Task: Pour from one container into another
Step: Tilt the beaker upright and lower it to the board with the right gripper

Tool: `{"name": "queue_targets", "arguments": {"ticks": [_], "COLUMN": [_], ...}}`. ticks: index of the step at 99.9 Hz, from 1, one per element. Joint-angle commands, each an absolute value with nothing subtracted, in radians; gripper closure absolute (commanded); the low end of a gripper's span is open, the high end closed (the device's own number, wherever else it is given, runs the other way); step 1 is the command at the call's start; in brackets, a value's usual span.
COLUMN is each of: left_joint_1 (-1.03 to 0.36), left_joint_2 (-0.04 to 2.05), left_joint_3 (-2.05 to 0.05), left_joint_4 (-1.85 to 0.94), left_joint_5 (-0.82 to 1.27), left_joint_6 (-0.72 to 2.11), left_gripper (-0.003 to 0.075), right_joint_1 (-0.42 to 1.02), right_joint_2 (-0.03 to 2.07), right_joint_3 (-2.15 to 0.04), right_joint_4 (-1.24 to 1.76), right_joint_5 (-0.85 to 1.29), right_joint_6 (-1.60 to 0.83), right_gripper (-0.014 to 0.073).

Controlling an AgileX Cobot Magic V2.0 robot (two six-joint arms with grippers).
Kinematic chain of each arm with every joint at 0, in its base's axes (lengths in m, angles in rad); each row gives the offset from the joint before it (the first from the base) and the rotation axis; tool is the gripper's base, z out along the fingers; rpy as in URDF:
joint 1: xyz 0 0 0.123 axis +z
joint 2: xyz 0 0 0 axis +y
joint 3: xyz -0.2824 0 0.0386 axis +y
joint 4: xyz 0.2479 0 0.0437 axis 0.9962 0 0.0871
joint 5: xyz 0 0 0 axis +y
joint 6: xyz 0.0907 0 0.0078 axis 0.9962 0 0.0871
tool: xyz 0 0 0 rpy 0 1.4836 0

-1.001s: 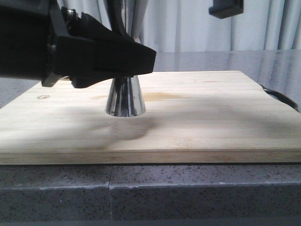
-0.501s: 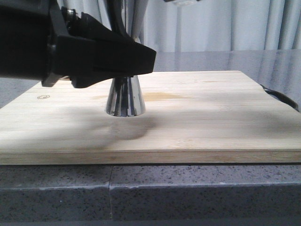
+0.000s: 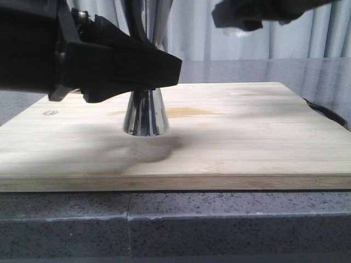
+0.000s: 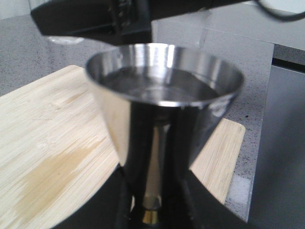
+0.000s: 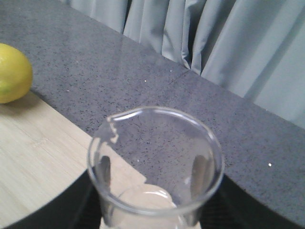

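Front view. The steel jigger (image 3: 146, 114) is held upright above the wooden cutting board (image 3: 230, 137), left of the board's centre, its lower cone clear of the wood. The left gripper (image 3: 123, 67), a large dark mass close to the camera, crosses in front of the jigger's waist and hides part of its upper cone; contact at the waist cannot be confirmed from this angle. The board lies on a grey speckled counter (image 3: 219, 224). The right gripper (image 3: 258, 13) appears as a blurred dark shape at the upper edge, high above the board and well to the right of the jigger. A grey curtain (image 3: 307, 33) closes the background.

Left wrist view. The jigger (image 4: 162, 119) fills the picture, its upper cup open toward the camera and holding clear liquid. Its narrow gold-banded waist sits between the dark fingers (image 4: 107, 205) of the left gripper, which press it from both sides (clamped on the waist). The cutting board (image 4: 47, 143) lies beneath, with a darker stain on the wood.

Right wrist view. The clear glass beaker (image 5: 155, 167) stands upright between the right gripper's fingers (image 5: 202, 174), seen through the glass against either wall (clamped on the beaker). Its pouring lip points toward a yellow lemon (image 5: 13, 72) at the edge of the cutting board (image 5: 38, 162). Counter and curtain lie beyond.
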State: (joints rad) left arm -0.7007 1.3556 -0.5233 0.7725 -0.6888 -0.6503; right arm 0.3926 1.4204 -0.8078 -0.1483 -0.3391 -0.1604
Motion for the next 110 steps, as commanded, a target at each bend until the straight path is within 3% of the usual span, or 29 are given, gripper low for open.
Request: {"name": "queue_targets", "arguments": {"ticks": [1, 52, 78, 110], "left_joint_1": [-0.700, -0.691, -0.691, -0.691], "left_joint_2": [1.330, 1.330, 1.330, 1.330], "left_joint_3": [-0.549, -0.549, -0.549, -0.549], "left_joint_4": [0.736, 0.736, 0.736, 0.736], "left_joint_5": [-0.767, -0.767, -0.767, -0.767], "left_joint_6": [-0.659, -0.659, -0.659, -0.659], "left_gripper": [0.0739, 0.0739, 0.0739, 0.0739], "right_joint_1": [0.384, 0.384, 0.384, 0.384], "right_joint_2": [1.442, 1.545, 1.459, 1.311], "right_joint_3": [-0.831, -0.765, -0.575, -0.399], "right_joint_4": [-0.104, 0.012, 0.012, -0.014], "right_joint_5": [-0.466, -0.547, -0.740, -0.747], "right_joint_6": [-0.162, -0.128, -0.102, -0.101], "right_gripper": [0.0430, 0.0430, 0.0430, 0.0430]}}
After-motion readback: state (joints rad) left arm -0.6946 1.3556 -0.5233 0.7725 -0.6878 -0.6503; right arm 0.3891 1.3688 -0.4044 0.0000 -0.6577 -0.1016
